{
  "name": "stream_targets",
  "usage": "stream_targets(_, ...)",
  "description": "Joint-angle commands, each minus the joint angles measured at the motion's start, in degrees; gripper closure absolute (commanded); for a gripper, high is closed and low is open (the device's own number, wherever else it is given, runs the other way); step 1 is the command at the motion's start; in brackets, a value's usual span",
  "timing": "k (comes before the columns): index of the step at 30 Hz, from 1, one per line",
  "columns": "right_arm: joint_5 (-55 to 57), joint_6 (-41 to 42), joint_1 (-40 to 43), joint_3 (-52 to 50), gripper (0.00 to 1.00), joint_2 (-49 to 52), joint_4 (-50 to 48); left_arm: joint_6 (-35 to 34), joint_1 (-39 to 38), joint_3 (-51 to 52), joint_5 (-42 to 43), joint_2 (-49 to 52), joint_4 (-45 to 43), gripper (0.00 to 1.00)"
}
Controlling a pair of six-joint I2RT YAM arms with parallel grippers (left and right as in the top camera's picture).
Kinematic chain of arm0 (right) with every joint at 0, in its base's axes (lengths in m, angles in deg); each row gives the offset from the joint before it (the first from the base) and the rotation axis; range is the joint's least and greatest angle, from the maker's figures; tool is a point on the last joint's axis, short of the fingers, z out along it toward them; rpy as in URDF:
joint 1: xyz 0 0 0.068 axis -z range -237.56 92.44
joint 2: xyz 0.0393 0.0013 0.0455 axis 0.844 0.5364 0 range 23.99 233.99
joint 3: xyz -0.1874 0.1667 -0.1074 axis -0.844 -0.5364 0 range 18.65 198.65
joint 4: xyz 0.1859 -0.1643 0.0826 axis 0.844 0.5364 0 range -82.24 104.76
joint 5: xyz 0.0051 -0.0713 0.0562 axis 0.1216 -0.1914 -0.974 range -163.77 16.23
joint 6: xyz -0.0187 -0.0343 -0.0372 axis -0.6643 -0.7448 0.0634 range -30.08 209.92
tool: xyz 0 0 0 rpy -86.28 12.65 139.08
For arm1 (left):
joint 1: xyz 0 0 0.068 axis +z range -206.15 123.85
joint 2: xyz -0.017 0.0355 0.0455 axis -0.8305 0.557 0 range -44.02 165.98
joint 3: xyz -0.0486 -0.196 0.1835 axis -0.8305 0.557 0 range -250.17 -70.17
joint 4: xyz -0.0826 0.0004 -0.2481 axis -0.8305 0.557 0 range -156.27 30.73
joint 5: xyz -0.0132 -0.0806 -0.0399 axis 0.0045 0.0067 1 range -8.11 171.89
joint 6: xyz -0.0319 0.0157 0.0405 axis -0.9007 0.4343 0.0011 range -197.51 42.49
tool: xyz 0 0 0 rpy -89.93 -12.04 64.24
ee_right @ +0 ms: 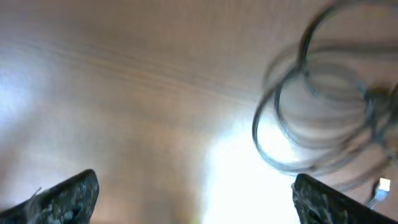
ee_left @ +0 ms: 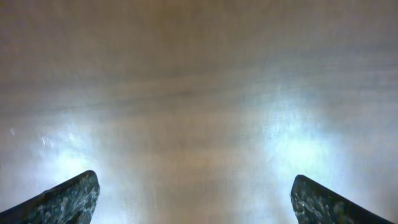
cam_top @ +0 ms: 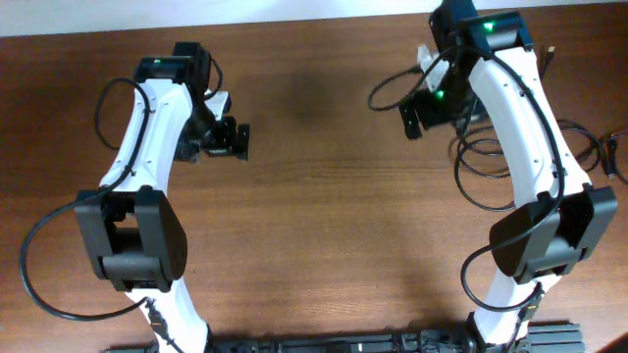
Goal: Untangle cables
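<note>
Nothing being gripped; cables lying coiled at the right of the worktop.
Left gripper and right gripper are being held spread and empty; beyond the latter, the cables are being judged light, limp, snag-prone, best pinched on one outer loop.

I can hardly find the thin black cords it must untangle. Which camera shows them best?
The overhead view: the thin black looping cables lie in focus beside the white right arm, partly hidden by it. The right wrist view shows only blurred loops; the left wrist view, just brown wood.
</note>
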Motion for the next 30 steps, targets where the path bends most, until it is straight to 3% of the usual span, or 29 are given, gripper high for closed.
stream_targets(1, 0.81, 0.70, 0.07, -0.20, 0.01, -0.04, 3.91, -0.52, 0.20, -0.42, -0.61, -1.75, 3.61, 0.01)
stream_targets(7, -1.40, 2.86, 0.28, -1.20, 0.01, -2.16, 6.29, -0.50, 0.13, -0.39, -0.63, -3.74, 6.49, 0.01)
stream_targets(13, -2.36, 3.72, 0.79, -16.31, 0.01, -11.74, -1.38, 0.39, 0.13, 3.98, -3.37, -14.16, 3.54, 0.01)
stream_targets(19, -2.36, 3.67, 3.04, -34.10, 0.01, -27.93, -17.11, 0.59, 0.13, 20.61, -3.34, -30.49, -10.88, 0.01)
stream_targets(26, -4.70, 3.45, 4.26, -45.29, 0.01, -41.94, -29.09, 0.44, 0.13, 39.85, -3.32, -54.36, -28.57, 0.01)
stream_targets(27, -4.50, 3.43, 4.26, -45.64, 0.14, -42.53, -29.11, 0.28, 0.15, 41.79, -3.39, -57.42, -30.21, 0.01)
stream_targets(29, -4.50, 3.45, 4.26, -45.70, 0.83, -42.73, -29.09, 0.35, 0.13, 45.07, -3.61, -63.45, -32.39, 0.01)
stream_targets(30, -4.52, 3.48, 4.26, -45.70, 0.96, -42.73, -29.14, 0.35, 0.15, 46.01, -3.58, -65.92, -32.41, 0.01)
